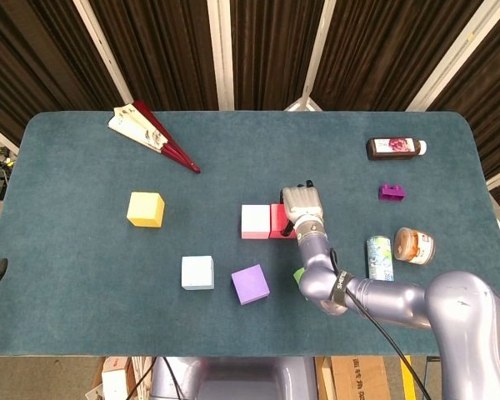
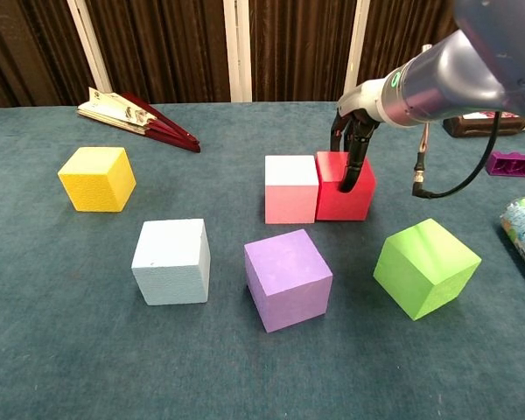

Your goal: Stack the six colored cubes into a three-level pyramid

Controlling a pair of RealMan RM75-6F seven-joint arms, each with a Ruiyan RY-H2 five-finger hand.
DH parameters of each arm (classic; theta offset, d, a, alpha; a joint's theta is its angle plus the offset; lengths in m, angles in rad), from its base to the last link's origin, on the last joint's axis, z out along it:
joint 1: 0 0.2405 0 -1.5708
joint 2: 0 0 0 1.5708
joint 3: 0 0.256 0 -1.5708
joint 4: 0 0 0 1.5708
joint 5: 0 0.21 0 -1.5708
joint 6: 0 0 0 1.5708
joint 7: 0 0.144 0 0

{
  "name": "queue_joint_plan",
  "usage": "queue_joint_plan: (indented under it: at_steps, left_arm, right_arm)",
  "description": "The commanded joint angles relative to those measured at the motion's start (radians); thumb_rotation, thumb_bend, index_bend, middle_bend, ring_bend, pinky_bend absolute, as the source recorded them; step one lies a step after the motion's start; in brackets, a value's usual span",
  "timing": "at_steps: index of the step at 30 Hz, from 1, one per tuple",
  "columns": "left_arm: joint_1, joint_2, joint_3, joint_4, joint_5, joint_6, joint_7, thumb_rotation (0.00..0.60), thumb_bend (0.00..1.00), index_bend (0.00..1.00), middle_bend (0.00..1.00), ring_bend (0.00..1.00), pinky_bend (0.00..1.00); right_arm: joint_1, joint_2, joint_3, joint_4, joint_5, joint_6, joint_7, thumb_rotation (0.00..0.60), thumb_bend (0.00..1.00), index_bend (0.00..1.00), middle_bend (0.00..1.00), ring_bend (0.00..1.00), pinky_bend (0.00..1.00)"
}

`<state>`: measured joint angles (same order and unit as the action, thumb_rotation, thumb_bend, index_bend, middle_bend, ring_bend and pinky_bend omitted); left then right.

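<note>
Six cubes [image 2: 288, 278] on table, right hand [image 2: 351, 149] gripping red cube [image 2: 350, 199] against pink cube [image 2: 290, 190].

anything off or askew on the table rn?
Only the green and purple cubes stand out: they sit rotated on the cloth, corners toward the camera, while the other cubes lie roughly square. Nothing spilled or visibly damaged.

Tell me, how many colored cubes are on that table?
6. Yellow cube far left, light blue cube and purple cube in front, green cube at right, pink cube touching red cube mid-table.
</note>
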<state>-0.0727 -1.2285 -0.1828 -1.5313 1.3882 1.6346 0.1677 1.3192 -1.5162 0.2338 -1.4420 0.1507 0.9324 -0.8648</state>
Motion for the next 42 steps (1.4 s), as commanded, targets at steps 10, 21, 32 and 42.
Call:
queue_joint_plan:
  at_steps: [10, 21, 32, 42]
  left_arm:
    - [-0.001, -0.002, -0.001, 0.001, -0.003, -0.001, 0.003, 0.600, 0.32, 0.10, 0.00, 0.00, 0.03]
    - [-0.002, -0.002, -0.001, 0.001, -0.004, -0.001, 0.004, 0.600, 0.32, 0.10, 0.00, 0.00, 0.03]
    - [-0.002, -0.002, -0.002, 0.000, -0.007, -0.001, 0.006, 0.600, 0.32, 0.10, 0.00, 0.00, 0.03]
    - [-0.002, -0.002, -0.002, -0.003, -0.011, -0.003, 0.010, 0.600, 0.32, 0.10, 0.00, 0.00, 0.03]
  right_arm:
    - [-0.007, -0.013, 0.014, 0.015, 0.008, -0.005, -0.022, 0.600, 0.25, 0.44, 0.37, 0.18, 0.00]
    - [-0.009, -0.023, 0.029, 0.019, 0.012, 0.003, -0.043, 0.600, 0.24, 0.44, 0.37, 0.18, 0.00]
    - [-0.016, -0.027, 0.041, 0.024, 0.014, 0.000, -0.057, 0.600, 0.25, 0.44, 0.35, 0.18, 0.00]
    - [-0.014, -0.014, 0.041, 0.008, 0.044, -0.011, -0.093, 0.600, 0.25, 0.32, 0.23, 0.10, 0.00]
